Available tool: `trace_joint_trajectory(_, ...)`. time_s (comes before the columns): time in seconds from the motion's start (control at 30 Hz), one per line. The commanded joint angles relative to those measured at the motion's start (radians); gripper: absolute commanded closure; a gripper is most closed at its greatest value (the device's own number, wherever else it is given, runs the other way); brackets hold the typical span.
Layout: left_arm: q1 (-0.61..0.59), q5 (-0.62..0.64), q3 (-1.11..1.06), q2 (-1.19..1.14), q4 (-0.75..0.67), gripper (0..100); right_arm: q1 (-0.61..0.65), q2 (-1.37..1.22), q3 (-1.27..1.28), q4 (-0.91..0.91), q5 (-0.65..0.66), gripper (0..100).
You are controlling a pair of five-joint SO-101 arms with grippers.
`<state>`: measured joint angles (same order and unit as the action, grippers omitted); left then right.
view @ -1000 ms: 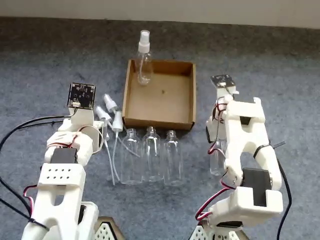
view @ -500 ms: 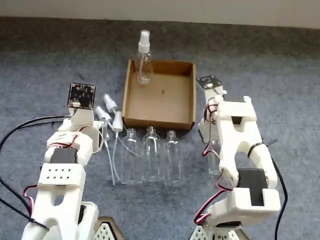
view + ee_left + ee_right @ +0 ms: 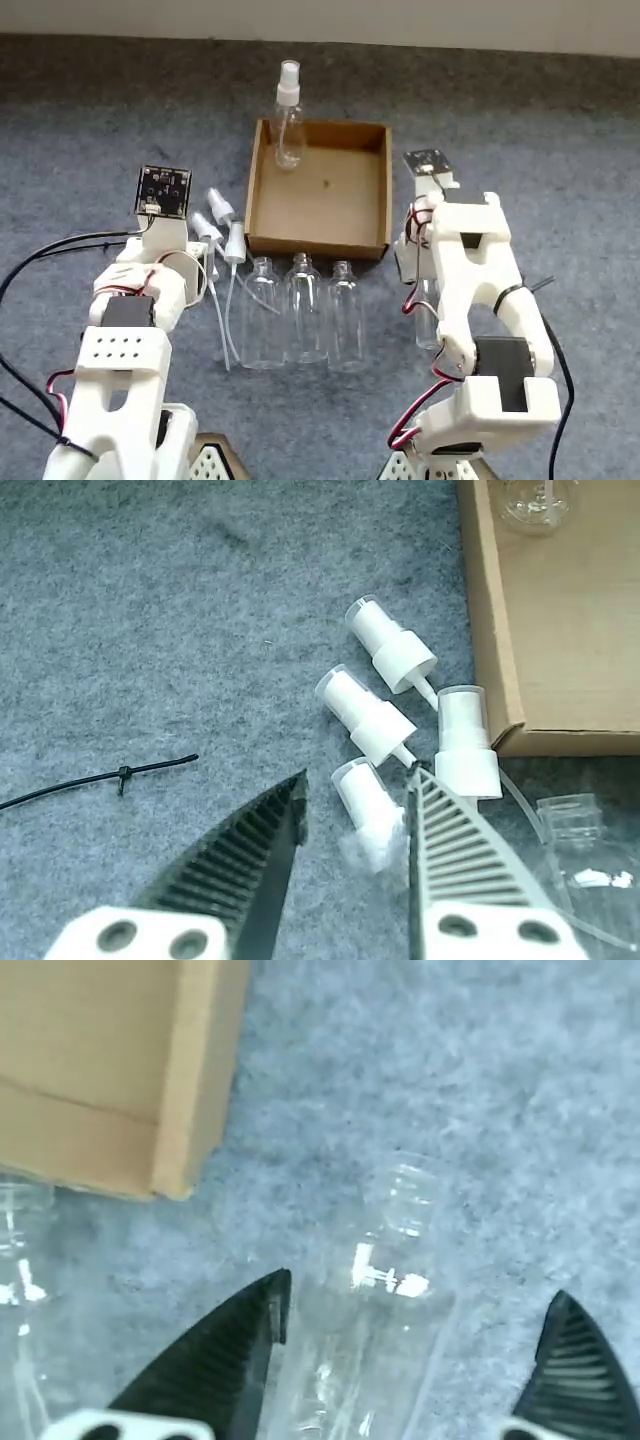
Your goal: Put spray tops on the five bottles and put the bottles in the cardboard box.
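From the high view, the cardboard box point(image 3: 330, 205) holds one capped bottle point(image 3: 288, 125). Three open bottles point(image 3: 303, 310) lie just in front of the box.

In the left wrist view, the left claw point(image 3: 357, 778) stands apart, with one spray top point(image 3: 368, 805) between its jaws and three more tops point(image 3: 390, 660) just beyond the tips.

In the right wrist view, the right claw point(image 3: 420, 1290) is spread wide, with a fourth open bottle point(image 3: 385, 1305) between its jaws, neck pointing away.
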<state>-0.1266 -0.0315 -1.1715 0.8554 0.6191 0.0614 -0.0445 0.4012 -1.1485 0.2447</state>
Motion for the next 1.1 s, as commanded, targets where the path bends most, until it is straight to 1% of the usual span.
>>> trace_joint_trajectory(0.0,0.019,0.005,0.005,0.015,-0.014,84,0.01,0.005,-0.002,0.042,-0.012,66.2)
trace_joint_trajectory(0.3,0.018,0.005,0.005,0.015,-0.014,84,0.012,0.005,-0.002,0.064,-0.006,66.4)
trace_joint_trajectory(0.47,0.018,0.005,0.005,0.015,-0.014,84,0.012,0.005,0.002,0.062,-0.011,74.0)
trace_joint_trajectory(0.73,0.018,0.005,0.005,0.015,-0.014,84,0.007,0.005,0.022,0.061,-0.011,75.2)
trace_joint_trajectory(0.87,0.018,0.005,0.005,0.015,-0.014,84,0.005,0.016,0.015,0.058,-0.011,82.0)
trace_joint_trajectory(1.07,0.018,0.005,0.005,0.015,-0.015,84,0.007,0.071,0.012,-0.022,-0.012,90.6)
